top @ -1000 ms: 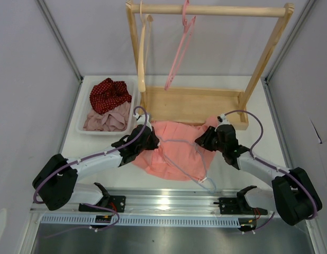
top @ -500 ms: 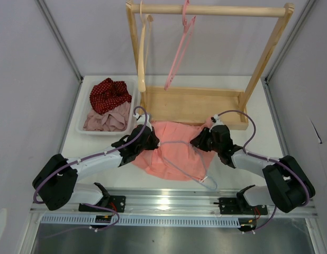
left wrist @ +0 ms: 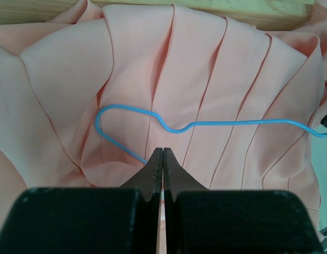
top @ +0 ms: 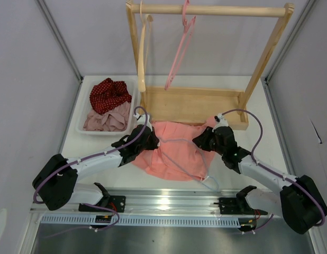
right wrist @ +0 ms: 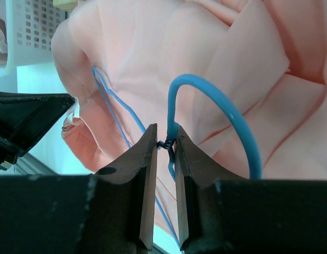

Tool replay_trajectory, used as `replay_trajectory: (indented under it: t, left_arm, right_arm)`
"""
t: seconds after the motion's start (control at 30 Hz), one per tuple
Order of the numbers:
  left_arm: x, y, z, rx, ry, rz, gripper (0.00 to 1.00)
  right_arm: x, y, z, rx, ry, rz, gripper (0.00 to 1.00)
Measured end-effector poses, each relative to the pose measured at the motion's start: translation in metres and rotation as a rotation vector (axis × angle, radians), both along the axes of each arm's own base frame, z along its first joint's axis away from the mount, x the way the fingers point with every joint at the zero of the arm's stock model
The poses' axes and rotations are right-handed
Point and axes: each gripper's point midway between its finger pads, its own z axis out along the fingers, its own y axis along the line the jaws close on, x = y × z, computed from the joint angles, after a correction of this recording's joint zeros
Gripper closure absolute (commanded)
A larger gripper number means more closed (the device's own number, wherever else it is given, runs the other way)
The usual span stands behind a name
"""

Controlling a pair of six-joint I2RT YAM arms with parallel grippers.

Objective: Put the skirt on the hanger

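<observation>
Over the skirt, at the rack base edge, left claw closed on the skirt and right claw clamped on the hanger

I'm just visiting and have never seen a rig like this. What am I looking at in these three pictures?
These are two robot arms bolted at the near edge of a table. The wide picture looks down from above; the other two come from a camera on each wrist, so the dark fingers at the bottom are the robot's own. On the table lies a salmon-pink skirt with a thin blue hanger on top. The right gripper pinches the hanger's wire; the left gripper is closed beside the wire. Behind stand a wooden rack and a white bin of other cloths.
</observation>
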Motion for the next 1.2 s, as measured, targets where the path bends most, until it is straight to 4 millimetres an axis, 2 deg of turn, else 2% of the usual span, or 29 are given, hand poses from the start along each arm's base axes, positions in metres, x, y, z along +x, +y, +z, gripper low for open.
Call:
replay_trajectory:
  t: [0.27, 0.4, 0.87, 1.2]
  left_arm:
    - [0.003, 0.004, 0.000, 0.001, 0.001, 0.015, 1.00]
    - [0.005, 0.007, -0.002, 0.004, 0.003, 0.023, 1.00]
    - [0.022, 0.032, -0.012, 0.028, 0.032, 0.107, 1.00]
    - [0.028, 0.035, -0.015, 0.033, 0.041, 0.124, 1.00]
  right_arm:
    - [-0.005, -0.011, 0.032, 0.009, -0.088, -0.056, 1.00]
    - [-0.010, -0.013, 0.041, 0.019, -0.115, -0.061, 1.00]
    - [-0.024, -0.026, 0.037, 0.018, -0.123, -0.089, 1.00]
    - [-0.026, -0.028, 0.043, 0.040, -0.143, -0.085, 1.00]
